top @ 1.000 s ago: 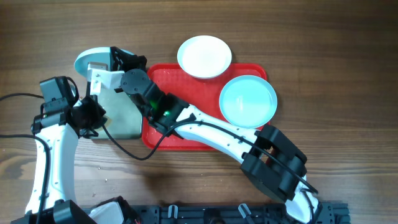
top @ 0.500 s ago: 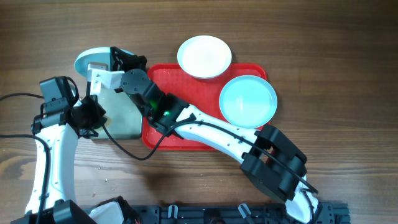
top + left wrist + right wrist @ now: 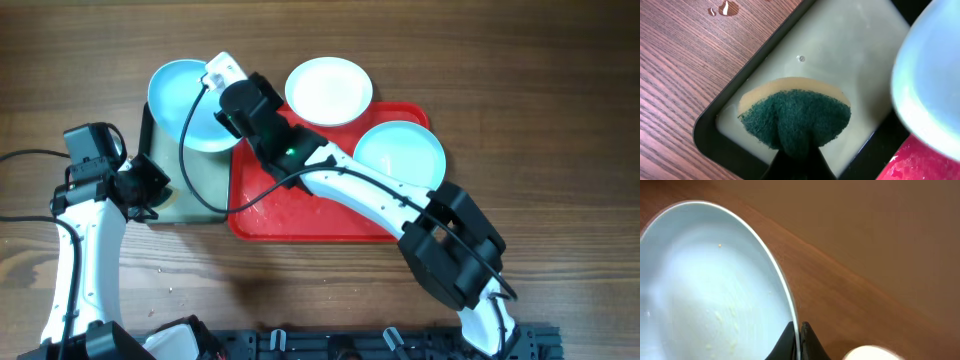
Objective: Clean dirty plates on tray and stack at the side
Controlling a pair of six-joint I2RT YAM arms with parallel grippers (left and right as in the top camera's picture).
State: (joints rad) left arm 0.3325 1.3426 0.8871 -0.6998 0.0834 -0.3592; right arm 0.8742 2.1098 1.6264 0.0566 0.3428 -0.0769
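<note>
Overhead: right arm (image 3: 350, 190) crosses tray (image 3: 300, 215); aqua plate (image 3: 180, 95) overhangs sponge tray (image 3: 195, 175).

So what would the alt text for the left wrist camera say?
The left pincer pinches a green scouring sponge over a dark-rimmed tray of cloudy liquid. A pale blue plate edges in at right, and the wooden table shows at left.

The large red rectangular plastic tray (image 3: 290, 215) lies flat at centre, with wet specks on its floor. A round white shallow plate (image 3: 329, 91) sits across its 12 o'clock rim, partly overhanging. A pale aqua-blue round plate (image 3: 399, 162) rests at 2 o'clock, reaching the right rim. A second pale aqua-blue plate (image 3: 185, 105), off the tray at 10 o'clock, is pinched at its rim by the right gripper (image 3: 799, 330) and has pale smears inside.
</note>
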